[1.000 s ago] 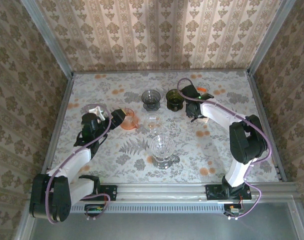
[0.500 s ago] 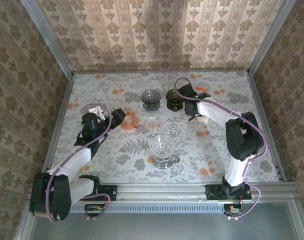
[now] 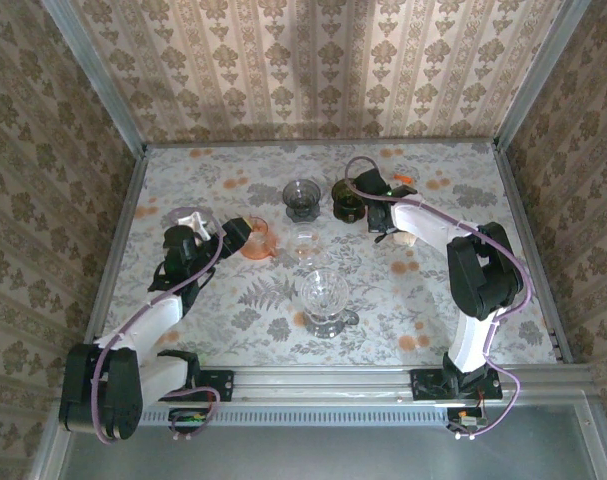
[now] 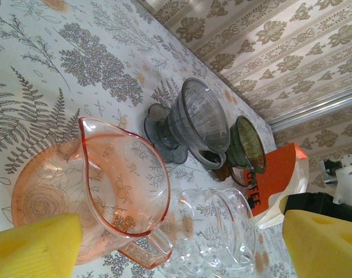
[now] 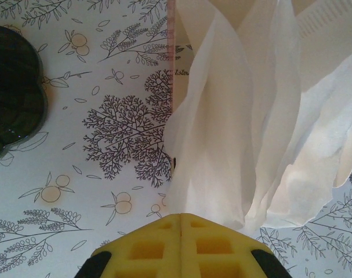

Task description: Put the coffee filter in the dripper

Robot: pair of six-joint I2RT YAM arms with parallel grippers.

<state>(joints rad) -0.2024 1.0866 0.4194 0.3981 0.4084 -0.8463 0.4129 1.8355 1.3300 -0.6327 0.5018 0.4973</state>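
Right arm (image 3: 438,232) was extended over far tabletop (image 3: 453,170), right gripper (image 5: 181,219) closed on coffee filter (image 5: 239,116); left gripper (image 4: 178,243) stood wide open, empty.

Right hand (image 3: 390,231) seemingly grips coffee filter (image 3: 405,239) beside green dripper (image 3: 347,199).

Glassware on a flowered table (image 3: 453,300).
A pink glass jug (image 4: 126,191) sits on the table; a clear stemmed glass (image 3: 324,298) stands well apart toward the near edge, patterned wallpaper (image 3: 313,70) behind.
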